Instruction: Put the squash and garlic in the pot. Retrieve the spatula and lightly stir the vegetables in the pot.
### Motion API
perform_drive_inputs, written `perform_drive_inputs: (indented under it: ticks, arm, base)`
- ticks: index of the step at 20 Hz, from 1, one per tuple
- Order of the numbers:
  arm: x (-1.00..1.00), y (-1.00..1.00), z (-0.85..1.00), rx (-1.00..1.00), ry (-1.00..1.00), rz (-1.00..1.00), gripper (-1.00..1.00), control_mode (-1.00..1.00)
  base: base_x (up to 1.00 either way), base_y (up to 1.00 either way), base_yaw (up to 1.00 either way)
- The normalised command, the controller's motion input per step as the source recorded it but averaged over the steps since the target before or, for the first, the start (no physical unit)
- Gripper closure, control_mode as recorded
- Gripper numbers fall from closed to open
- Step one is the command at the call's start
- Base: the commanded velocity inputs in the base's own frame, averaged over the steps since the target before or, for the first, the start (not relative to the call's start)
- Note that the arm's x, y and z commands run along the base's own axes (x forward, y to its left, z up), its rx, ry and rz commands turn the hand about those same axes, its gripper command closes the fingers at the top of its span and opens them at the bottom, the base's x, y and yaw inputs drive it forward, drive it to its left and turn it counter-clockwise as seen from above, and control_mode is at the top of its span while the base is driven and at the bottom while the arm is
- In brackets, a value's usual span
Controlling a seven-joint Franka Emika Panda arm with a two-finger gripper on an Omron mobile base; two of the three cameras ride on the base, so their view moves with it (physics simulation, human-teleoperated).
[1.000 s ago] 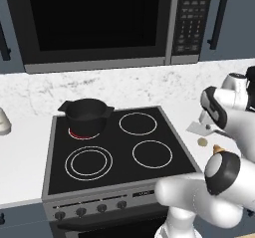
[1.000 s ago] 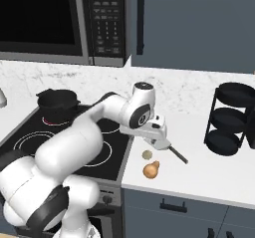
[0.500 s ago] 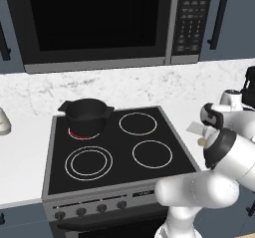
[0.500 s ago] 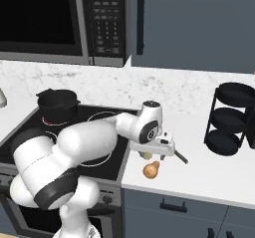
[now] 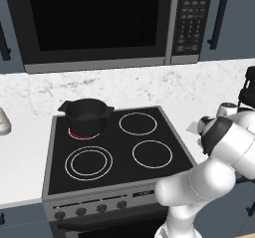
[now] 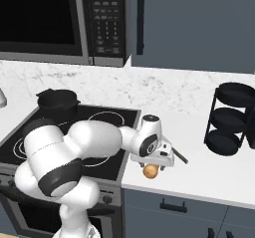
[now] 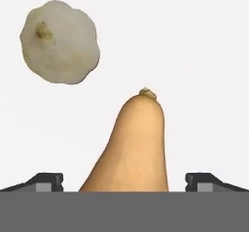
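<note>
**Gripper low over the squash, fingers wide**

I have the gripper (image 7: 124, 181) down over the counter (image 6: 199, 132) just right of the stove (image 5: 114, 152). In the hand view the squash (image 7: 131, 146) lies between my two fingertips (image 7: 44, 181), which stand far apart at either side of it, with white counter showing between each tip and the squash. Nothing is gripped; I cannot tell whether the tips have reached the squash's level. Its narrow stem end points up the hand view, away from the fingers, and its broad end runs under the bottom edge.

The garlic (image 7: 60, 41) lies on the counter beyond the squash's stem end and off to the left in that view, apart from it.

From the right base view I see the squash (image 6: 150, 171) as an orange lump under the hand, near the counter's front edge and just beside the stove. A thin dark handle, the spatula (image 6: 178, 156), pokes out behind the hand.

The pot (image 5: 85, 115) sits on the stove's back left burner, well apart from the squash.
</note>
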Motion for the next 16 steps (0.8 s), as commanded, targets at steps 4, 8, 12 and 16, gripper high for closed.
perform_drive_inputs:
  ticks: [4,8,12,16]
  arm:
    - [0.0,-0.06,-0.4,0.0,0.0,0.0,-1.0,-1.0]
    - [0.0,-0.03,-0.23,0.0,-0.04,0.0,1.0,-1.0]
    - [-0.18,0.0,0.0,0.0,-0.19,0.0,1.0,-1.0]
    - [-0.4,0.0,0.24,0.01,-0.25,0.0,1.0,-1.0]
  base:
    - [0.0,0.0,0.0]
    - [0.0,0.0,0.0]
    - [0.0,0.0,0.0]
    - [0.0,0.0,0.0]
